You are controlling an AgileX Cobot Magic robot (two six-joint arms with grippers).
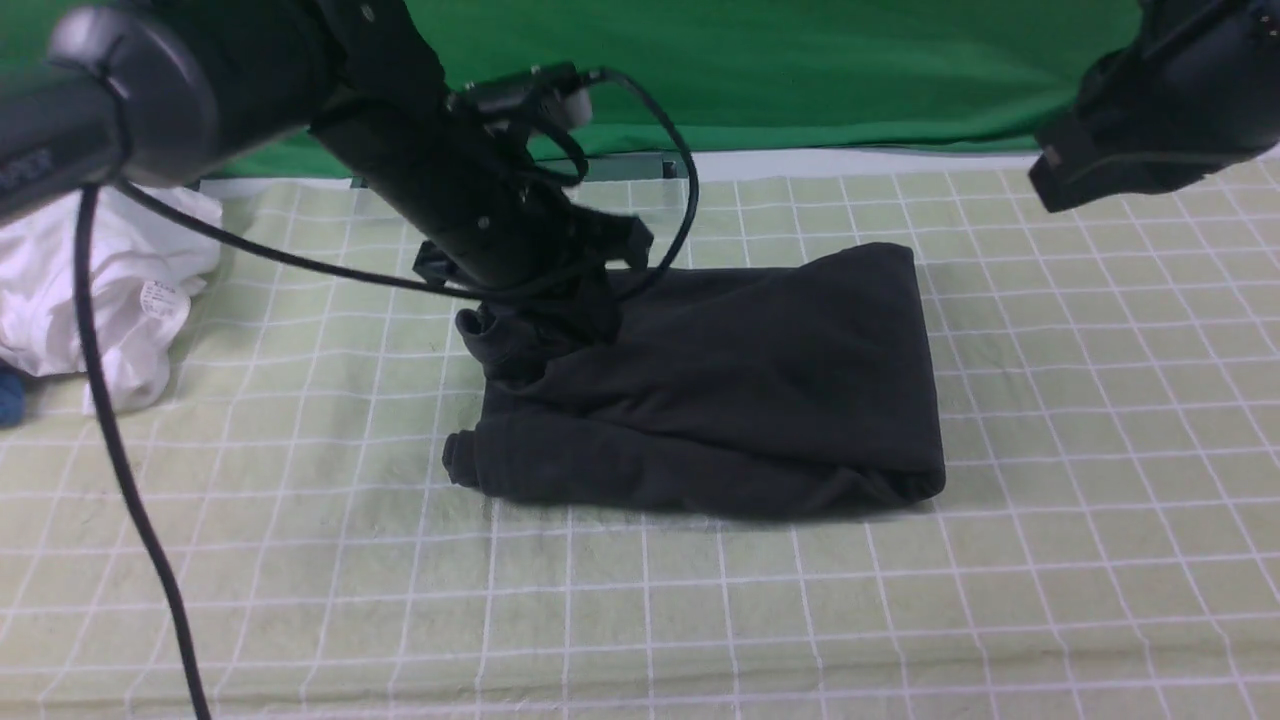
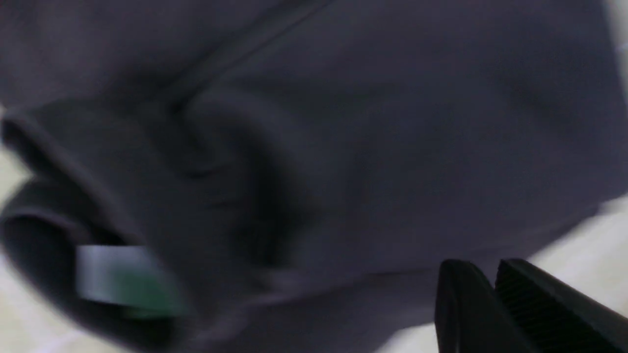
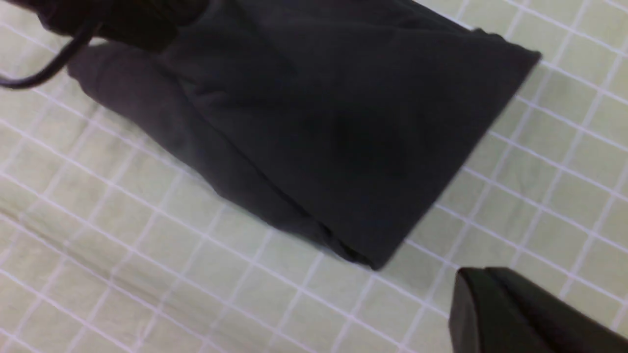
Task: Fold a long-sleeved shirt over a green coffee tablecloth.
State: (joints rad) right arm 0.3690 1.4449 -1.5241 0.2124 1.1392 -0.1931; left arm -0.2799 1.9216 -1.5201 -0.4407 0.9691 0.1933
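Observation:
The black long-sleeved shirt (image 1: 740,370) lies folded into a rough rectangle in the middle of the pale yellow-green grid tablecloth (image 1: 1050,500); its chest print is hidden. My left arm (image 1: 470,190) reaches down over the shirt's back left corner, where the collar bunches. In the blurred left wrist view the left gripper (image 2: 490,267) is nearly shut, most likely on a pinch of the shirt (image 2: 392,122), near the collar's green and white label (image 2: 122,282). The right gripper (image 3: 473,272) is shut and empty, raised over bare tablecloth (image 3: 147,245) beyond the shirt's corner (image 3: 319,113).
A crumpled white garment (image 1: 110,280) with a small label lies at the left edge, with a blue item (image 1: 8,395) beside it. The left arm's cable (image 1: 120,450) hangs over the front left. Plain deep-green cloth (image 1: 800,60) backs the table. My right arm (image 1: 1150,130) hangs at the upper right.

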